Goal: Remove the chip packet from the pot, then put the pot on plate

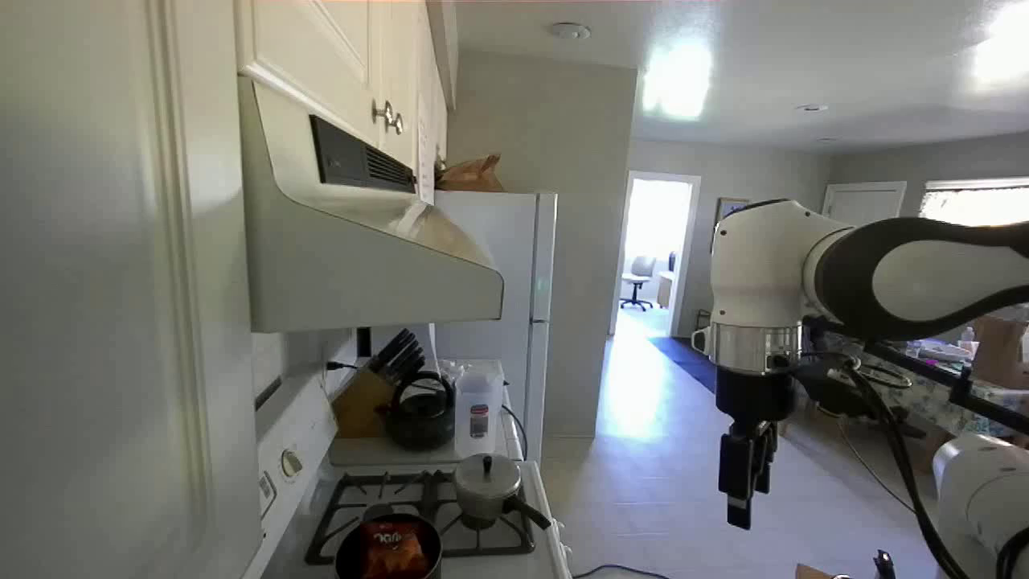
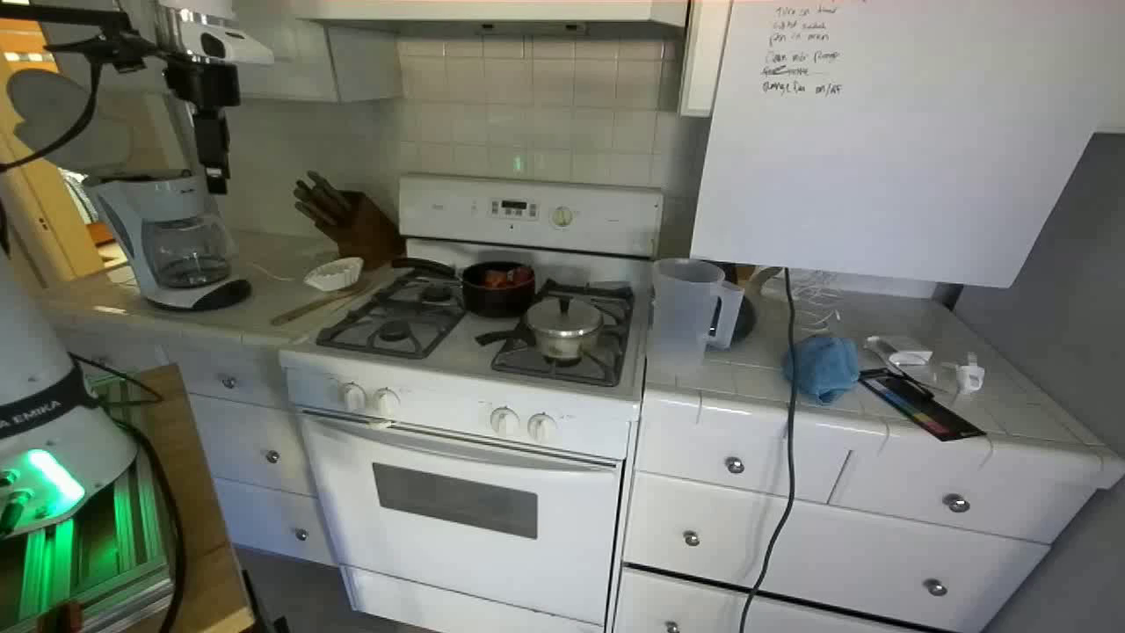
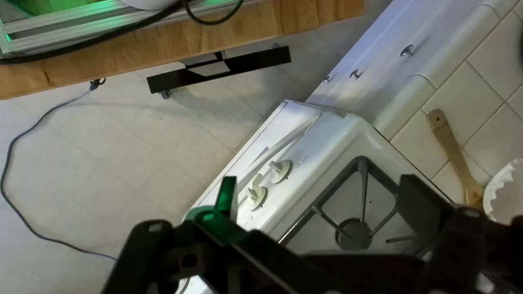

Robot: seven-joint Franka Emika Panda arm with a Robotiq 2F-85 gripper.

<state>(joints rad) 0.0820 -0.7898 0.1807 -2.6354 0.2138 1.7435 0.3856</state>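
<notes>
A red chip packet (image 1: pixel 394 551) lies in the black pot (image 1: pixel 435 553) on the stove; the packet (image 2: pixel 508 278) and pot (image 2: pixel 498 301) show in both exterior views. A silver lidded pot (image 1: pixel 487 486) stands close to the black pot, also in both exterior views (image 2: pixel 564 330). No plate is clearly visible; a white fluted dish (image 2: pixel 334 273) sits on the counter left of the stove. My gripper (image 1: pixel 752 482) hangs in the air, away from the pots; it also shows at the upper left in an exterior view (image 2: pixel 214 163). In the wrist view, its fingers (image 3: pixel 319 194) are spread with nothing between them.
A range hood (image 1: pixel 378 265) overhangs the stove (image 2: pixel 461 387). A coffee maker (image 2: pixel 171 242), knife block (image 2: pixel 365 230) and wooden spoon (image 3: pixel 455 153) are on one counter. A plastic jug (image 2: pixel 684 308), kettle (image 1: pixel 422 418) and blue cloth (image 2: pixel 822 369) are on the other.
</notes>
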